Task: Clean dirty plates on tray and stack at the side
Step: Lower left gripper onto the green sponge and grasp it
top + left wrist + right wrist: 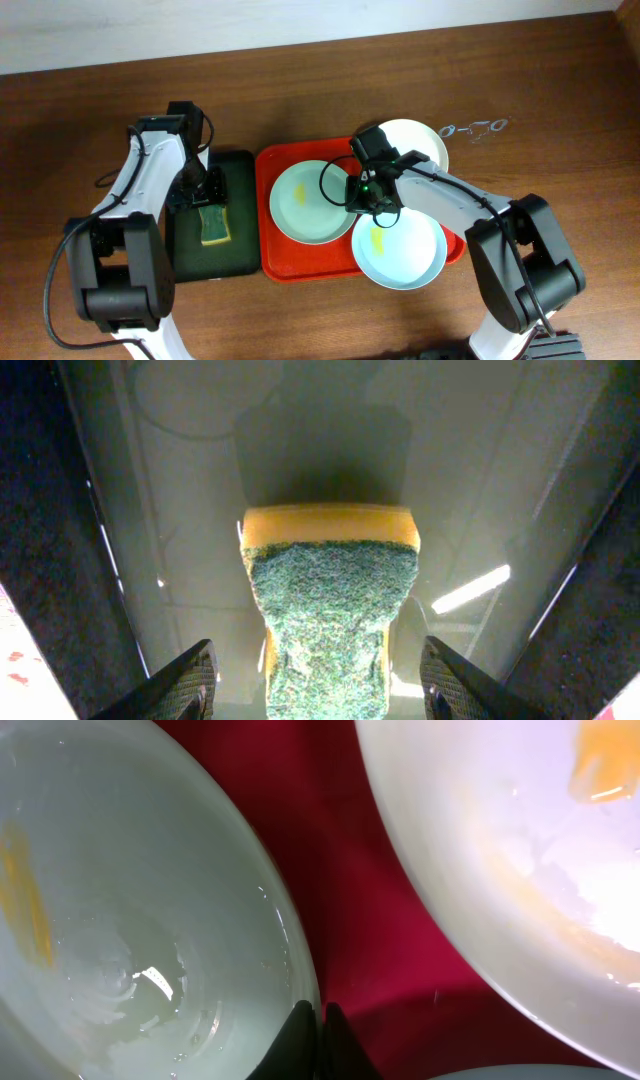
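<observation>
Left claw (pixel 320 680) wide over sponge (pixel 330 590) on green tray (pixel 240 165) — drop straight, pinch mid-sponge | right claw (pixel 320 1025) narrow at mint plate (pixel 130 920) rim, grip unclear — hold steady | plates (pixel 400 255) on red tray (pixel 270 255), centre frame

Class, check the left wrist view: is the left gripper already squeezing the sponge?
No, the left gripper is open, its fingers either side of the sponge, not touching it.
</observation>
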Tool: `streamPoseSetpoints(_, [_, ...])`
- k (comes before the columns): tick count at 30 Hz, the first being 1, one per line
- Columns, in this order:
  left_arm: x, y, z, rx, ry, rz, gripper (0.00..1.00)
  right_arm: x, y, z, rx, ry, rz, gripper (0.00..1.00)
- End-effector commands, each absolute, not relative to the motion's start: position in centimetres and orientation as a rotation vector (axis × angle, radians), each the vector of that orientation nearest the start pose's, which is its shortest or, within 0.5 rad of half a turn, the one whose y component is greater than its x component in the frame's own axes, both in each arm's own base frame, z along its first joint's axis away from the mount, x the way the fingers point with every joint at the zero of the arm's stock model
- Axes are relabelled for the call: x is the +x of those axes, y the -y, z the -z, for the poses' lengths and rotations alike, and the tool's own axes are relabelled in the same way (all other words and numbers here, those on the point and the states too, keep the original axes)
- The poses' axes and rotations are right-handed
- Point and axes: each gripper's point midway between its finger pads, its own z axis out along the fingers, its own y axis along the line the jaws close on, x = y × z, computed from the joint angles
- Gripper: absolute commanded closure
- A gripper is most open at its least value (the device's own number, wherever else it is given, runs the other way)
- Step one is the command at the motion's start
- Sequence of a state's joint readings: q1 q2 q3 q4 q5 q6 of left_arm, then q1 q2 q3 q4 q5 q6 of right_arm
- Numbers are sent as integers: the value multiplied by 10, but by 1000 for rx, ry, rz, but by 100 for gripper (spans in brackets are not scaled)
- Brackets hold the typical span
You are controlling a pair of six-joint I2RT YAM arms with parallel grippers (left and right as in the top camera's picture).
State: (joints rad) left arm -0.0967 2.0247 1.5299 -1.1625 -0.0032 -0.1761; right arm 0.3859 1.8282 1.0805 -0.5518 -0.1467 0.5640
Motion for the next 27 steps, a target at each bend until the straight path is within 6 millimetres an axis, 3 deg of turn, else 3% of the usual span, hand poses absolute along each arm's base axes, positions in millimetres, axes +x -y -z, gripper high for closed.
streamPoseSetpoints(1, [352, 44, -34, -86, -3246, -6, 38, 333, -154, -3, 240, -2954, -317, 95])
streamPoseSetpoints(5, [348, 47, -19, -86, -3233, -61, 37, 332, -154, -3, 239, -2954, -317, 95])
streamPoseSetpoints(10, [347, 46, -19, -90, -3238, -71, 37, 332, -154, -3, 239, -2954, -317, 95])
streamPoseSetpoints(14, [350, 34, -33, -182, -3179, -176, 37, 332, -154, -3, 239, -2958, -315, 95])
streamPoseSetpoints(17, [349, 33, -46, -195, -3120, -157, 36, 332, -154, -3, 239, -2957, -315, 95])
streamPoseSetpoints(20, [339, 40, -30, -203, -3098, -73, 32, 332, -154, -3, 239, -2957, -315, 95])
streamPoseSetpoints(22, [335, 46, -18, -145, -3101, -9, 35, 332, -154, -3, 239, -2957, -315, 95])
streamPoseSetpoints(27, [335, 44, -17, -135, -3098, -31, 45, 332, -154, -3, 240, -2957, -316, 95])
